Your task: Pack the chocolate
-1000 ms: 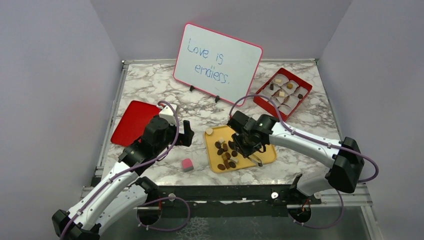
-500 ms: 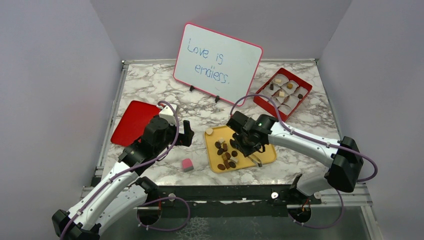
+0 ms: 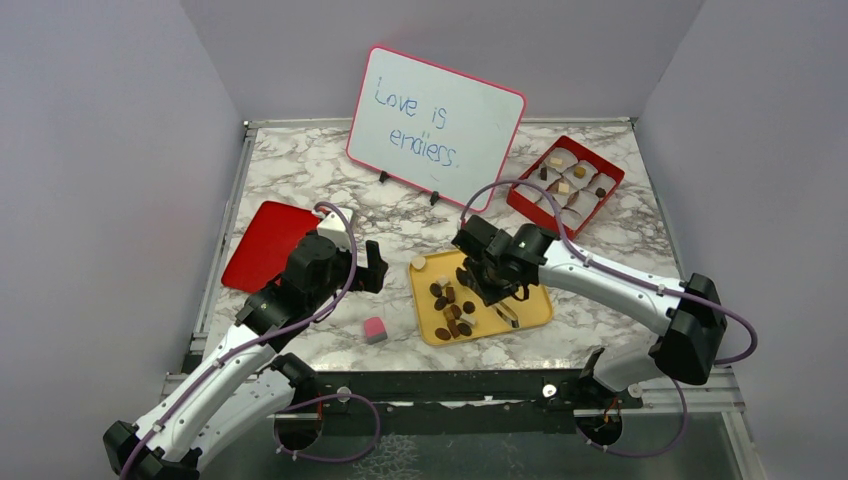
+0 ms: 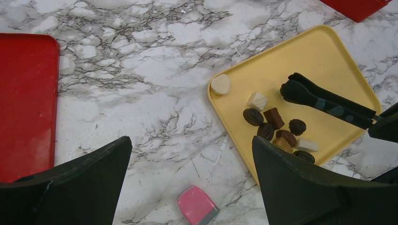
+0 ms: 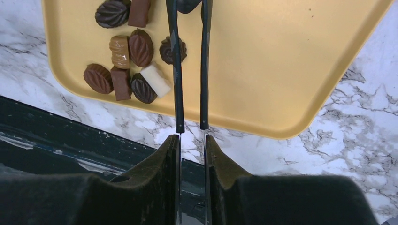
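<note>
The chocolate (image 3: 452, 305) is a cluster of several small dark brown, tan and white pieces on the left part of a yellow tray (image 3: 525, 305). It also shows in the left wrist view (image 4: 274, 129) and the right wrist view (image 5: 129, 61). My right gripper (image 3: 497, 288) (image 5: 191, 138) is shut on black tongs (image 5: 177, 70), which reach over the tray (image 5: 281, 61). Their tips (image 4: 292, 89) are close together beside the pieces; I cannot tell if they hold one. My left gripper (image 3: 372, 268) (image 4: 192, 145) is open and empty over the marble left of the tray (image 4: 324, 51).
A red box (image 3: 566, 185) with paper cups, some holding pieces, stands at the back right. A red lid (image 3: 265, 243) (image 4: 23, 103) lies at the left. A pink-and-white cube (image 3: 374, 330) (image 4: 197, 206) lies near the front. A whiteboard (image 3: 435, 125) stands at the back.
My right gripper has shifted slightly up and back over the tray with the tongs. The left arm has not moved.
</note>
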Motion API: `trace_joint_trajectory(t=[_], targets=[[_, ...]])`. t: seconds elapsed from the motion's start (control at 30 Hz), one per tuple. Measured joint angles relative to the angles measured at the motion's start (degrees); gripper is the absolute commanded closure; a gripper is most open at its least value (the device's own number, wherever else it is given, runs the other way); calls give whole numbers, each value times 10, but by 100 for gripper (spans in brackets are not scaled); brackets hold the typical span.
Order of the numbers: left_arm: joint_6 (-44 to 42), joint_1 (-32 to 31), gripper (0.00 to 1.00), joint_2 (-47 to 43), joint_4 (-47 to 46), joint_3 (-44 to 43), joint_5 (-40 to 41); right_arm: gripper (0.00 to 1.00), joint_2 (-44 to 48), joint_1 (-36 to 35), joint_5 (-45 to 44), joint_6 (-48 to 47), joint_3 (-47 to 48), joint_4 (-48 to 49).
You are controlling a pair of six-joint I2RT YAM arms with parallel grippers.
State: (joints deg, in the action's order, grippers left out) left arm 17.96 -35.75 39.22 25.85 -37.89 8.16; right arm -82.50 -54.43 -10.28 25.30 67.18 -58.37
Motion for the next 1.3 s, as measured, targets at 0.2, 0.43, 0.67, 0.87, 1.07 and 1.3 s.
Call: trace_joint_trajectory(t=[0.2, 0.43, 0.67, 0.87, 1.07, 1.3], targets=[[0, 0, 1, -1, 0, 0, 0, 75, -4, 0, -22, 3, 31, -4], [0, 0, 1, -2, 0, 0, -11, 76, -27, 1, -48, 9, 84, -23], [0, 0, 1, 2, 0, 0, -29, 76, -44, 36, -82, 10, 148, -56], [0, 0, 1, -4, 0, 0, -37, 76, -45, 117, -98, 7, 177, -64], [0, 0, 1, -12, 0, 0, -41, 76, -45, 213, -107, -6, 189, -62], [0, 0, 1, -16, 0, 0, -43, 76, -65, 295, -115, -14, 190, -54]])
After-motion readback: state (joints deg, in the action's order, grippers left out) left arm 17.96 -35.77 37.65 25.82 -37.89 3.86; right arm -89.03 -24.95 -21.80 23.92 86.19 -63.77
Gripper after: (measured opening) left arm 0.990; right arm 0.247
